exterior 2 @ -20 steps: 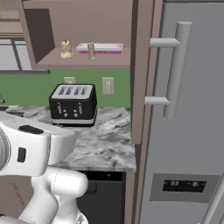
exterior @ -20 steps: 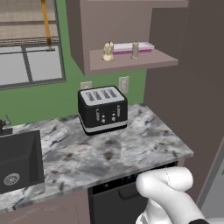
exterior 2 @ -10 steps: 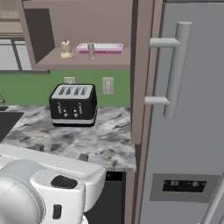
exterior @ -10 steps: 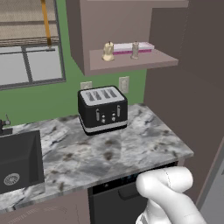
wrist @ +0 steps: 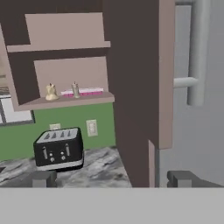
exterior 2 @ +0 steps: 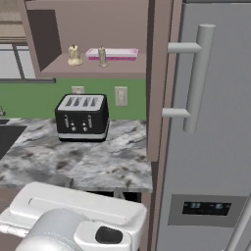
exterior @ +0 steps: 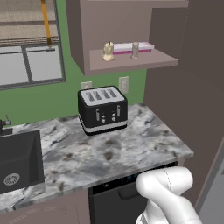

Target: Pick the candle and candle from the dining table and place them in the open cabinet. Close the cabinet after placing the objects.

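- The cabinet [wrist: 65, 65] stands open above the counter [exterior: 109, 153]; its door [wrist: 135, 87] swings out toward the robot, edge-on in the hand view.
- Both candles sit on the lower shelf [exterior: 135, 61] — the cream candle [exterior: 108, 51] to the left, the grey candle [exterior: 135, 50] beside a pink box [exterior: 133, 45]. Placing looks done; closing the door remains.
- Risk: the door's edge lies just beside the fridge [exterior 2: 206, 147], so a push from a poor angle could wedge the fingers between them or skid off the thin edge.
- Risk: swinging up from low, the arm [exterior: 168, 192] could clip the counter lip or the toaster [exterior: 103, 108].
- The arm is folded low in front of the base, hand looking up toward the cabinet.
- The gripper [wrist: 116, 178] is spread wide and empty, touching nothing.
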Motion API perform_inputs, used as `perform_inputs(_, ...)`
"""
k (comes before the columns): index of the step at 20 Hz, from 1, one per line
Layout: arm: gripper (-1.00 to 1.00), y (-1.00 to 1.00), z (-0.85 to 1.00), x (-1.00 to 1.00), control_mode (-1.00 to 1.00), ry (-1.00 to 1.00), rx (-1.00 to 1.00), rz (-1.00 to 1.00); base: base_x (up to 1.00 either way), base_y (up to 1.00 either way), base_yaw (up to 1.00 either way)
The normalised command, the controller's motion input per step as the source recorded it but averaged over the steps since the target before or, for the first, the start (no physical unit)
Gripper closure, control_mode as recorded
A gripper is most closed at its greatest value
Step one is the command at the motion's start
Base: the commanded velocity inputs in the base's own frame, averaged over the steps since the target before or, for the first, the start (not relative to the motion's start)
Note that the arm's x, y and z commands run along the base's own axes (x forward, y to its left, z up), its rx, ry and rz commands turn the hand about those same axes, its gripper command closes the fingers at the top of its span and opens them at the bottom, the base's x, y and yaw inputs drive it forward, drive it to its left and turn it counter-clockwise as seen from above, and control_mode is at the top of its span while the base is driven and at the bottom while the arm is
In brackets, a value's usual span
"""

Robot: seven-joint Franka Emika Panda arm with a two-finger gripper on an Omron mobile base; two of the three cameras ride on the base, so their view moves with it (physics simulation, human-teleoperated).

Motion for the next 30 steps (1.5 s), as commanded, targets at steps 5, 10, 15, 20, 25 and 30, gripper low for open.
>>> perform_inputs(5,-1.0,-0.29,0.0,0.08,-1.0,-0.07,0.0,0.0,0.0,0.0,0.0)
perform_inputs(10,-1.0,-0.27,0.0,0.13,-1.0,0.0,0.0,0.0,0.0,0.0,0.0)
perform_inputs(15,-1.0,-0.24,0.0,0.13,-1.0,0.0,0.0,0.0,0.0,0.0,0.0)
perform_inputs(20,-1.0,-0.23,0.0,0.14,-1.0,0.0,0.0,0.0,0.0,0.0,0.0)
perform_inputs(25,-1.0,-0.2,0.0,0.19,-1.0,0.0,0.0,0.01,0.0,0.0,0.0)
perform_inputs(30,-1.0,-0.09,0.0,0.22,-1.0,0.0,0.0,0.01,0.0,0.0,0.0)
